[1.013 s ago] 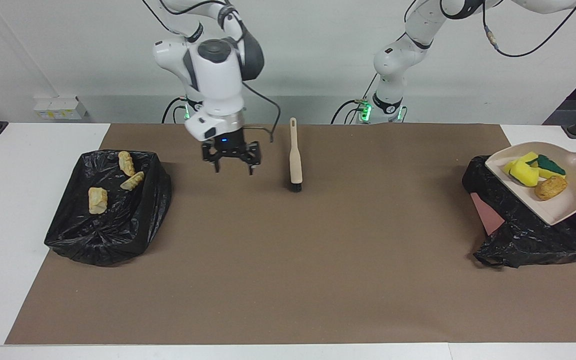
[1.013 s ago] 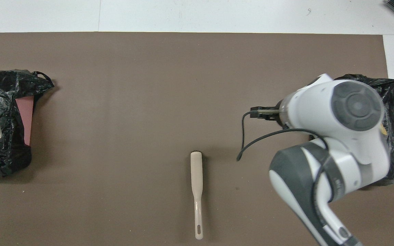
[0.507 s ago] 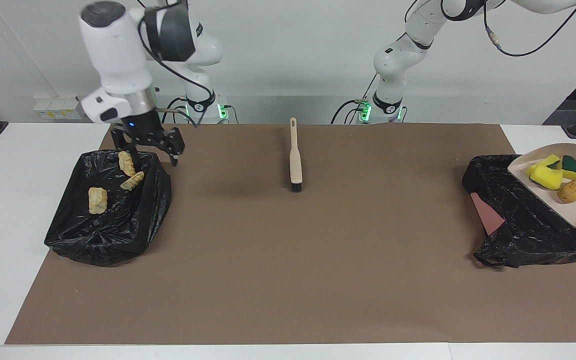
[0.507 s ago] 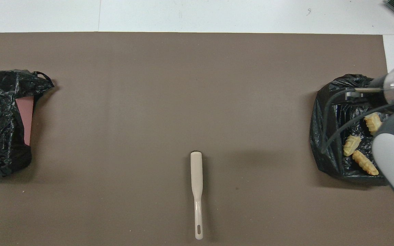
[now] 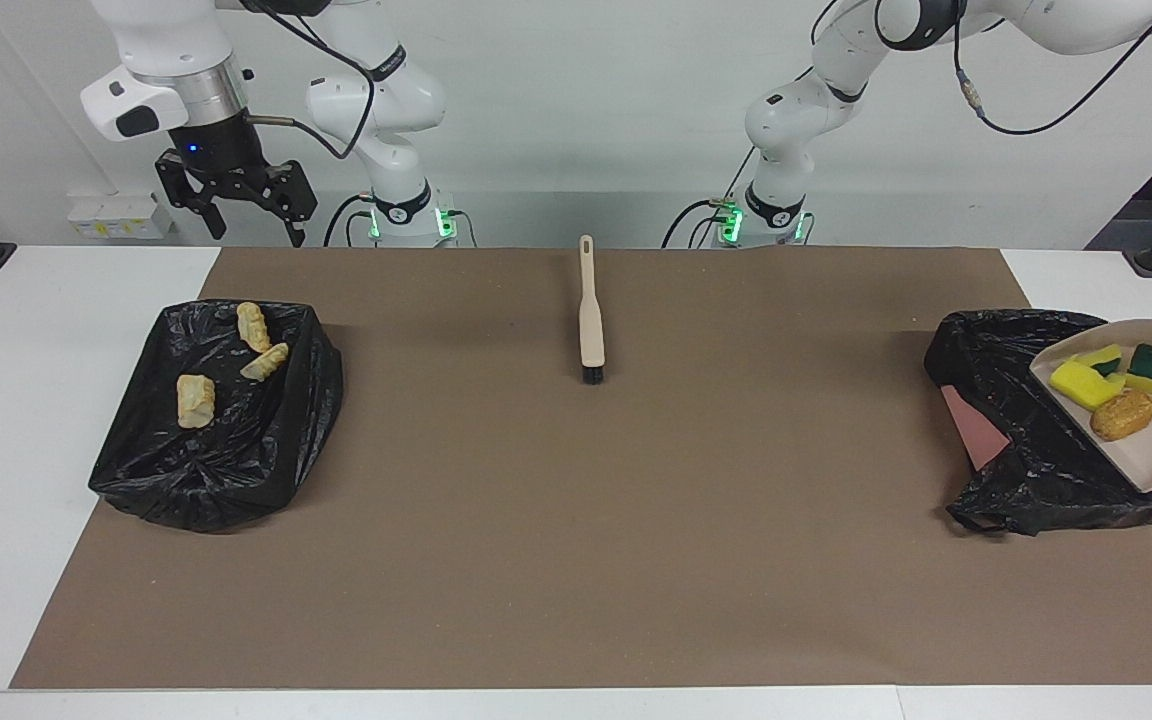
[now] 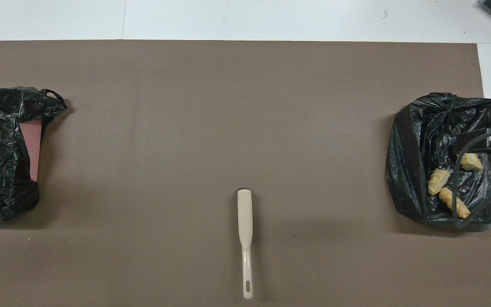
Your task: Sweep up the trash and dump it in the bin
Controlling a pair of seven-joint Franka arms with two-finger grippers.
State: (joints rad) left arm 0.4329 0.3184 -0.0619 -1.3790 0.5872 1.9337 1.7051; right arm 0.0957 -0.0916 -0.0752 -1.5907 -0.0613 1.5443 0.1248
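Brown mat (image 5: 576, 500). Black bin (image 5: 216, 420), right arm's end, three trash pieces inside (image 5: 196, 400). Dustpan (image 5: 1151, 440) over second bin (image 5: 1046, 450), holding four trash lumps (image 5: 1121, 413); left gripper unseen, clamped. Brush (image 5: 591, 320), twelve o'clock. Right gripper (image 5: 236, 215) aloft, fingers apart.

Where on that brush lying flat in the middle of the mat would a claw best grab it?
Probably the narrow neck of the brush, coming straight down from above. It lies flat with nothing beside it, its slim beige handle pointing toward the robots and its black bristles away from them. The neck is its thinnest part, so the fingers could straddle it across its width. The open right claw hangs nearest.
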